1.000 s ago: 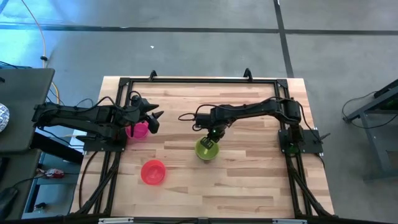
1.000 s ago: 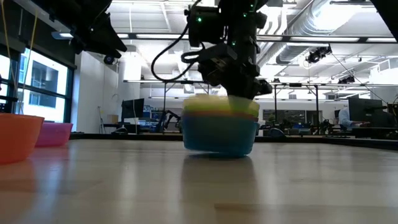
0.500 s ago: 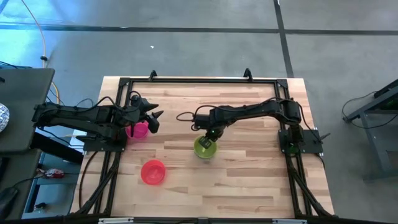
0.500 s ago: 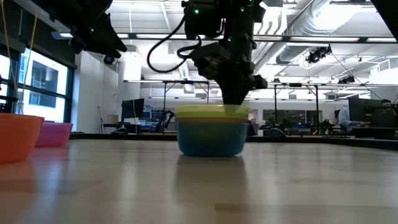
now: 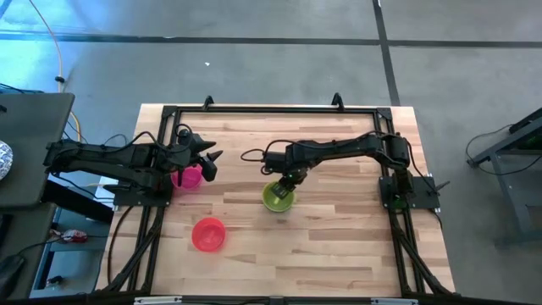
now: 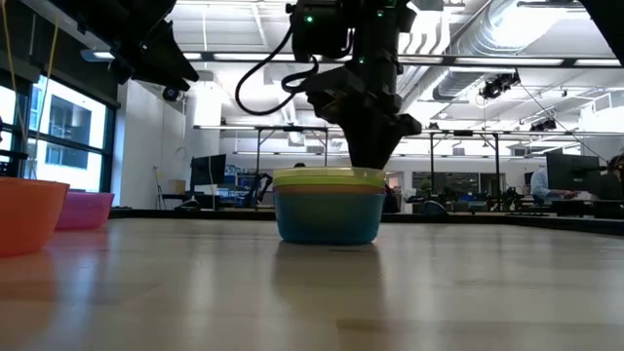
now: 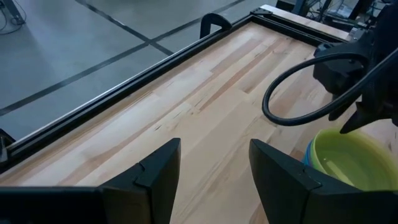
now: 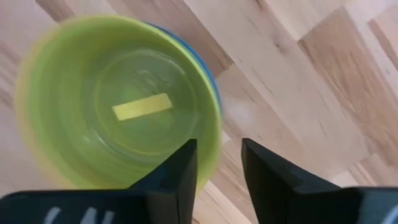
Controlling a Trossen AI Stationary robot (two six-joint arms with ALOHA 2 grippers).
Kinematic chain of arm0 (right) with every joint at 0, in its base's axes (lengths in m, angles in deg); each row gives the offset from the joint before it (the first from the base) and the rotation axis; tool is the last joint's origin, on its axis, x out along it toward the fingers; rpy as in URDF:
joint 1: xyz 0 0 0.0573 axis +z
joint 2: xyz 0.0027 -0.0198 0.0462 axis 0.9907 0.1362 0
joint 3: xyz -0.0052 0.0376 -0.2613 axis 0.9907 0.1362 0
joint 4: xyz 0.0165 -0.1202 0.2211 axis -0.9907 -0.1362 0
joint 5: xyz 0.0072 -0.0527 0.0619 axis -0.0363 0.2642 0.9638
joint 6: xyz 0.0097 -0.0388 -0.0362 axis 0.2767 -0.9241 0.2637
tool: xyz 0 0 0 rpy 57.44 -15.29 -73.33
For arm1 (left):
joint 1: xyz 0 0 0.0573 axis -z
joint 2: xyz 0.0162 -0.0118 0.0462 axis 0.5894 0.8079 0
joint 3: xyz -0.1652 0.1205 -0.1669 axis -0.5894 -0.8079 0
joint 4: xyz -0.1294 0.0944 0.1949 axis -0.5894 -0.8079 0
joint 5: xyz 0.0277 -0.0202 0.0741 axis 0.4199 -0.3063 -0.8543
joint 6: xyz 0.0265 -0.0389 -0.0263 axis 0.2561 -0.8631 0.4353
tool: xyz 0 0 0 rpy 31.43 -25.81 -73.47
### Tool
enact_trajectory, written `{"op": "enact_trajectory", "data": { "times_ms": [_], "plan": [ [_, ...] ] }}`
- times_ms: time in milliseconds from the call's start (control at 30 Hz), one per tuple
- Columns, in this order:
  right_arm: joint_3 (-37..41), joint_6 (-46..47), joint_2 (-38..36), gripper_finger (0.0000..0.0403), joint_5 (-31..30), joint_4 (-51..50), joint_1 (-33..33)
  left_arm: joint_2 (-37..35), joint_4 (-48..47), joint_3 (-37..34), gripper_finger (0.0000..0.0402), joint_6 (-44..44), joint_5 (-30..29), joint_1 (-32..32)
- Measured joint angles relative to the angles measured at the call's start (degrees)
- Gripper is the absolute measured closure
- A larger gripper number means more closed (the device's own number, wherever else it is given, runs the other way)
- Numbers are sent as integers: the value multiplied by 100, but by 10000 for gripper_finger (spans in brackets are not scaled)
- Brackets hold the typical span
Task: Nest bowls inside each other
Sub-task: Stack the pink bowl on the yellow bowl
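A green bowl (image 5: 278, 197) sits nested on top of a stack, with a yellow rim and a teal blue bowl (image 6: 329, 219) below it. The stack rests flat on the table's middle. My right gripper (image 8: 217, 168) stands open over the stack's far rim (image 8: 213, 140), pointing down, one finger inside the green bowl and one outside. My left gripper (image 5: 207, 161) hangs open above the table at the left, beside a pink bowl (image 5: 188, 177). A red bowl (image 5: 208, 234) stands alone near the front left.
A black metal frame (image 5: 254, 110) runs around the wooden table's edges. The red bowl (image 6: 27, 214) and the pink bowl (image 6: 88, 209) stand at the table's left. Bare wood lies to the right of the stack and along the near edge.
My right gripper has carried the stack a little toward the table's far left, then opened and let go of the green bowl's rim. The stack, blurred and slightly askew a second ago, now sits level and still on the table.
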Motion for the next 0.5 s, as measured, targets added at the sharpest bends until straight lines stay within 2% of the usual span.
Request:
{"op": "enact_trajectory", "data": {
  "times_ms": [200, 367, 500],
  "plan": [
    [0, -11, -123, 259, -167, -101, 4, 0, -269, 0, 220, 48, 3, -1],
    [-2, -180, -605, 248, -678, 83, 11, 0, -1187, 0, 220, 339, 94, -1],
    [-7, -667, -1103, 246, -1035, 447, 11, 9, -1825, -8, 220, 575, 78, -18]
  ]
}}
